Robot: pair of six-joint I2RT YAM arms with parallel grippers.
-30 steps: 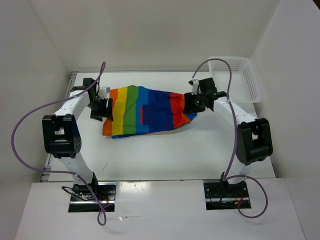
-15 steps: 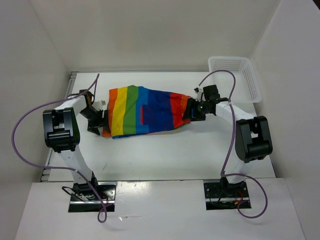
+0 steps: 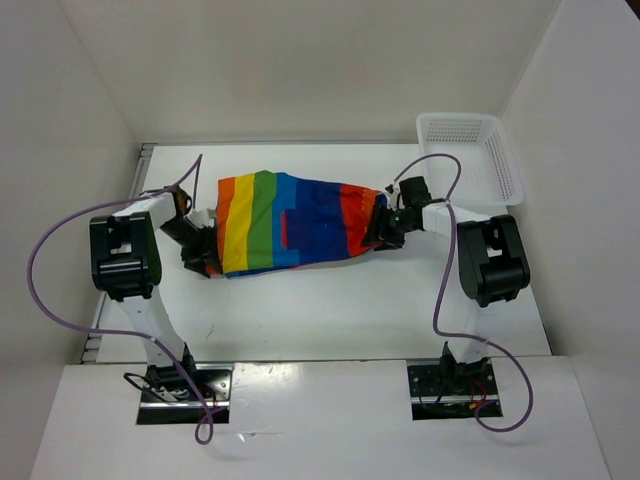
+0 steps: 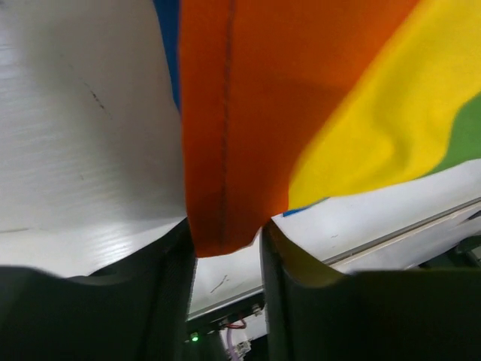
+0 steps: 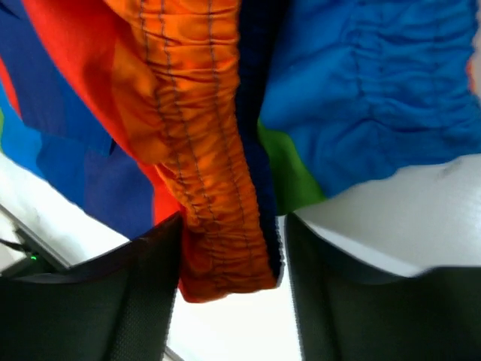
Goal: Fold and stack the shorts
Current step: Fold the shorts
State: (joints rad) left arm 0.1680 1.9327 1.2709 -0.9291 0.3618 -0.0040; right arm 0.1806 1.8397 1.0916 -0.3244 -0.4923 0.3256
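Note:
The rainbow-striped shorts (image 3: 290,222) lie flat across the middle of the table, orange end to the left, red end to the right. My left gripper (image 3: 205,258) sits at their near-left corner. In the left wrist view the orange hem corner (image 4: 225,150) lies flat between the two fingers of that gripper (image 4: 224,241), filling the gap without being bunched. My right gripper (image 3: 380,232) is at the right end. There the gathered orange waistband (image 5: 214,188) hangs between its open fingers (image 5: 229,233), with a gap left beside the right finger.
A white mesh basket (image 3: 470,150) stands at the back right corner. White walls enclose the table (image 3: 330,300) at the back and both sides. Purple cables loop from both arms over the table's edges.
My left gripper slid toward the near-left corner of the shorts and its jaws narrowed. The right gripper shifted lower at the waistband end. The shorts barely moved.

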